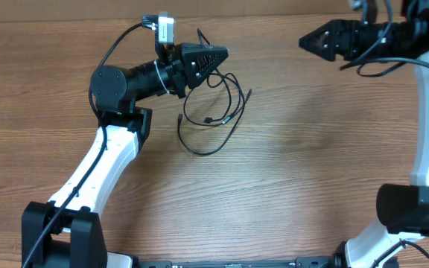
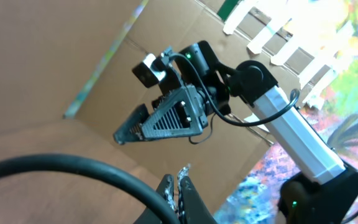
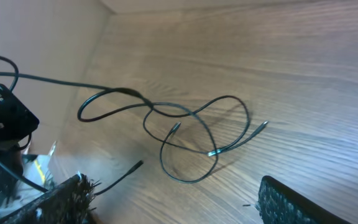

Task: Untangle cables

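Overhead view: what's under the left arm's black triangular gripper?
Thin black cables loop out from beneath the left gripper onto the wooden table. Their upper strands disappear under the gripper body, so whether its shut fingers pinch one is hidden.

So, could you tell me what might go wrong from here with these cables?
The thin black cables cross in several loops, so a pull from the shut left fingers beside them could tighten a knot. Their small plug ends might snag a loop. The open right fingers sit far off, so nothing anchors the bundle.
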You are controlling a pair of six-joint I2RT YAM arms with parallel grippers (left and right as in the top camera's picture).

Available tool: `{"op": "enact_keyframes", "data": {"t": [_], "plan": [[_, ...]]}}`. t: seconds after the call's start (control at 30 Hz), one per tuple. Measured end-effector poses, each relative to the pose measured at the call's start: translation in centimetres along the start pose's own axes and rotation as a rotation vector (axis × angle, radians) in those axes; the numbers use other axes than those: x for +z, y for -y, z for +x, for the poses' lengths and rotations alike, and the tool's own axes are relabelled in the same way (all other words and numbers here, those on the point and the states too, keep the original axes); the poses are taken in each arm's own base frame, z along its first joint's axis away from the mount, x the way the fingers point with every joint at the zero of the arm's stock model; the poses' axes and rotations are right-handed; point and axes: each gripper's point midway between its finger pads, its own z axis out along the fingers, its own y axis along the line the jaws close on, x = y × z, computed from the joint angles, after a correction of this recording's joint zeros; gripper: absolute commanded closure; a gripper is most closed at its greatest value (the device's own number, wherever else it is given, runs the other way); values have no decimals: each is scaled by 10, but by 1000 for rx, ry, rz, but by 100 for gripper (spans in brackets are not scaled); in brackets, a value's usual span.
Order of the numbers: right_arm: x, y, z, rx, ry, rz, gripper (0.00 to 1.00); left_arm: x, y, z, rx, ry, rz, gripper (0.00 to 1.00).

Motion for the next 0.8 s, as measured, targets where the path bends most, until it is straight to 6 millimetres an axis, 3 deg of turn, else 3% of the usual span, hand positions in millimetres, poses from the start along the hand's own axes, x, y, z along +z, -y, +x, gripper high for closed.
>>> {"op": "enact_keyframes", "data": {"t": [0.13,0.33,0.5,0.67,0.73,0.8], "plan": [[10,-10,5,-8,-30,-23,16,-1,-20,23,-123,-85,-52,96],[15,-15,13,1,-64,-24,16,-21,-66,96,-409,-277,-225,96],[15,-12,15,9,-73,-6,16,-65,-109,162,-539,-396,-566,96],[15,-10,15,8,-75,7,15,-136,-153,198,-493,-505,-1048,94],[15,-8,15,7,-76,18,15,-162,-163,200,-452,-534,-1206,75],[15,-6,16,7,-79,32,14,-189,-170,200,-402,-568,-1356,45]]}}
